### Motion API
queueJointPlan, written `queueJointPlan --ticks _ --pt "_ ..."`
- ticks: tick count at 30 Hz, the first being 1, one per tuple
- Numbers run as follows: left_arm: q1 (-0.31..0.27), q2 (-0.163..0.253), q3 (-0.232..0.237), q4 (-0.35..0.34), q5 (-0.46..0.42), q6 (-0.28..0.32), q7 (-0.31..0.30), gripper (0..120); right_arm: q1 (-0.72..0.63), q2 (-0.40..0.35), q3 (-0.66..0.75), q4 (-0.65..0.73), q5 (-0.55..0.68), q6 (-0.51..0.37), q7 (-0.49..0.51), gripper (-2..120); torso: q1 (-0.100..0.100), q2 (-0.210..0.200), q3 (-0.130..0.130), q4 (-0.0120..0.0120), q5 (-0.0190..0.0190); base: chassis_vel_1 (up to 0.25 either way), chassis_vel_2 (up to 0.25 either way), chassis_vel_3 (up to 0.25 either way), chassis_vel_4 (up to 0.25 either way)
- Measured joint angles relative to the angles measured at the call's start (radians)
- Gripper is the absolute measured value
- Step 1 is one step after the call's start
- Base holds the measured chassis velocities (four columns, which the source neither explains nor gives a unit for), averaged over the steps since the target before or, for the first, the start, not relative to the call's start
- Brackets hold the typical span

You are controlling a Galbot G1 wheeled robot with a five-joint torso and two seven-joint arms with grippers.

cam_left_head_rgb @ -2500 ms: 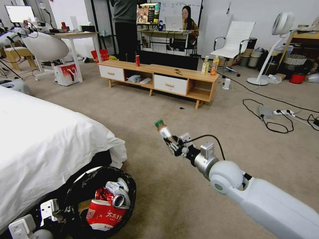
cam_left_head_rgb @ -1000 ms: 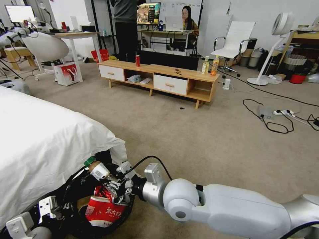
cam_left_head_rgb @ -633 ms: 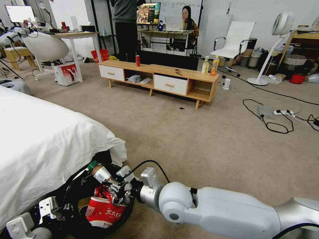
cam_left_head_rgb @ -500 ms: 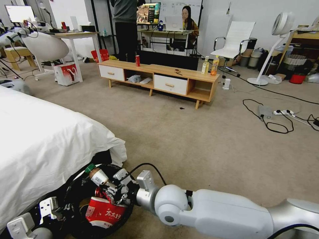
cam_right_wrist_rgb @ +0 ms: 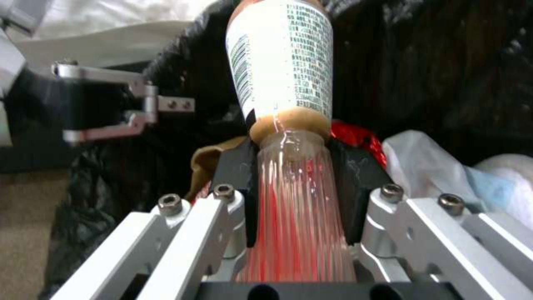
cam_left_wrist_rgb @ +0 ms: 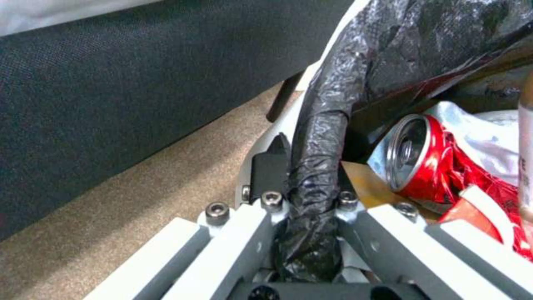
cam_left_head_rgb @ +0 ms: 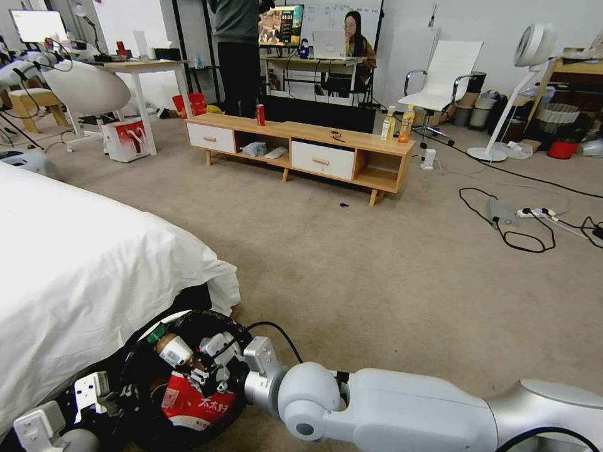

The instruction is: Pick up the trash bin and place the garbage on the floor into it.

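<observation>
Clear ribbed plastic, green cap: this little bottle feels light, slick, squashy | my right gripper clamps its lower body, over the trash bin by the bed | left gripper pinches the rim's crinkly black liner, thin, could tear

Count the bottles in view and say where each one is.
3. One green-capped bottle in the right gripper, over the bin. Two upright bottles, yellow and orange, stand on the wooden cabinet. Others may be hidden.
</observation>
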Motion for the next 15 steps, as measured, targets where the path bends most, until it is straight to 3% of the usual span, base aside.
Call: queueJointPlan --ticks 7,15 --pt "-0.003 -0.001 0.003 0.005 0.0 0.0 0.0 1 -0.005 -0.033 -0.001 0.016 -0.007 0.0 0.002 26 0.0 0.0 0.0 0.0001 0.0 0.0 0.0 0.0 0.0" --pt "-0.004 -0.003 0.002 0.004 0.0 0.0 -0.001 1 -0.011 -0.072 0.006 0.047 -0.009 -0.003 0.007 57 0.0 0.0 0.0 0.0 0.0001 0.0 0.0 0.0 0.0"
